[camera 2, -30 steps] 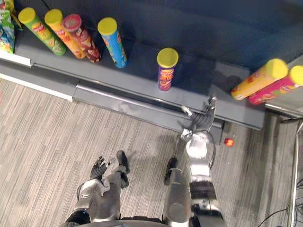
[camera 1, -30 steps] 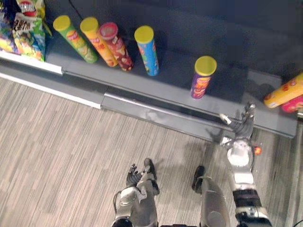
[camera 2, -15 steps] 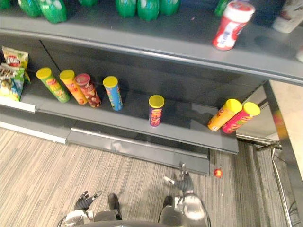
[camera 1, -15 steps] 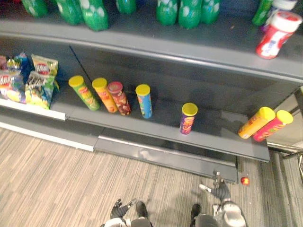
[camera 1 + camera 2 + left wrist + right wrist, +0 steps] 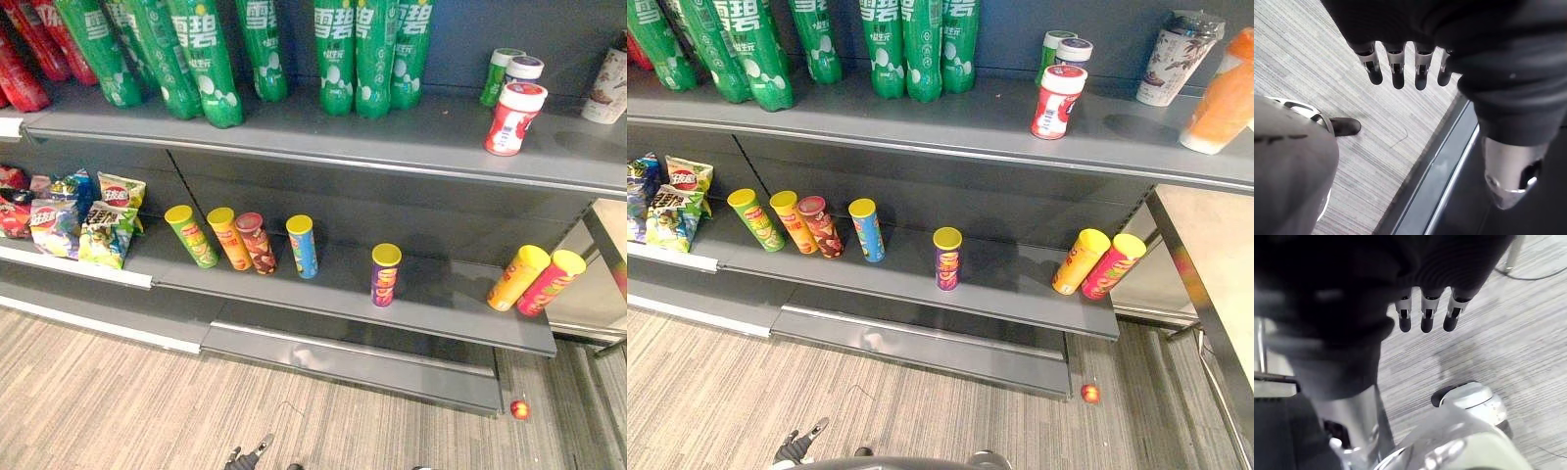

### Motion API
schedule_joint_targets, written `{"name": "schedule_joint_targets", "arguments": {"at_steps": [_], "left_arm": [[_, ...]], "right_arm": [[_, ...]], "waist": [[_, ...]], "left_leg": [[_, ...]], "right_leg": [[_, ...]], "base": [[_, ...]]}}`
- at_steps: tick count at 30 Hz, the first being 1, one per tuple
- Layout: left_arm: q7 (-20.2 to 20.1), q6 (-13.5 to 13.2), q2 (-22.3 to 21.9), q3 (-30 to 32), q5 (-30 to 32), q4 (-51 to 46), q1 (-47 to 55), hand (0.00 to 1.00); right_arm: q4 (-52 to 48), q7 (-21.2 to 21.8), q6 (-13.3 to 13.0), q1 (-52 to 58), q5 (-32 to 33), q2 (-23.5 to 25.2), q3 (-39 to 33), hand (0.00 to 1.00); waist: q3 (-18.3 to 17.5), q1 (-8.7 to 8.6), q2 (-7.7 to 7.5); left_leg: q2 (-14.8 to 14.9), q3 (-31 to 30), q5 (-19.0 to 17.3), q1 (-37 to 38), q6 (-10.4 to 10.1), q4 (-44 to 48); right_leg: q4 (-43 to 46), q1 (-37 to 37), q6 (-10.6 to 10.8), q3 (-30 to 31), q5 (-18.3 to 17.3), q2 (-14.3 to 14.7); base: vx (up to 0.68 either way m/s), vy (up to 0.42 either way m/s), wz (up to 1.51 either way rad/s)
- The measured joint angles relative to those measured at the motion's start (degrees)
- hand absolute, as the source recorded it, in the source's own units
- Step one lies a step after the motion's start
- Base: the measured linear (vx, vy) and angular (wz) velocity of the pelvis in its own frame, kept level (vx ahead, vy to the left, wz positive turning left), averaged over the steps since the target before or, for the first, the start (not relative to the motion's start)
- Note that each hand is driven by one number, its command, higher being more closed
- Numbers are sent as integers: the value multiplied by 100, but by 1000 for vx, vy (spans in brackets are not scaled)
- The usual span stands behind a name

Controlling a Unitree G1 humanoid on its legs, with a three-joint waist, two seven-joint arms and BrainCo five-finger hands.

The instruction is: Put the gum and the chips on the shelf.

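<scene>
On the lower shelf (image 5: 446,315), chip bags (image 5: 83,208) sit at the far left. Next come four chip cans (image 5: 247,242) in a leaning row, then a purple chip can (image 5: 386,275) standing upright on its own. Two tilted cans (image 5: 534,280) lie against each other at the right end. Above, the upper shelf (image 5: 294,135) carries green bottles (image 5: 201,59) across its left and middle. A red-and-white gum jar (image 5: 514,117) stands towards its right, just in front of two smaller jars.

The left hand (image 5: 1397,73) hangs low over the floor (image 5: 118,401) beside the shelf's base, its fingers straight and relaxed, gripping nothing. The right hand (image 5: 1426,319) hangs the same way, loose and empty.

Gum and chips both appear to be shelved, so the step in hand looks like checking the result and keeping clear. To do it well, the arms should be kept down and away from the shelf edges. The purple chip can has nothing beside it to steady it, and a nudge could tip it. A small red ball (image 5: 519,408) lies on the floor below the right end and is worth avoiding.
</scene>
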Motion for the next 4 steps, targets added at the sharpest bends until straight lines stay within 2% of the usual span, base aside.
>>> {"name": "schedule_joint_targets", "arguments": {"at_steps": [4], "left_arm": [[-108, 0, -21, -25, 6, 9, 1, 0]], "right_arm": [[1, 12, 30, 20, -1, 17, 2, 0]], "waist": [[-19, 4, 0]], "left_leg": [[-6, -47, -16, -2, -15, -2]], "right_leg": [[-66, 69, 14, -69, -2, -2]], "base": [[10, 0, 5]]}}
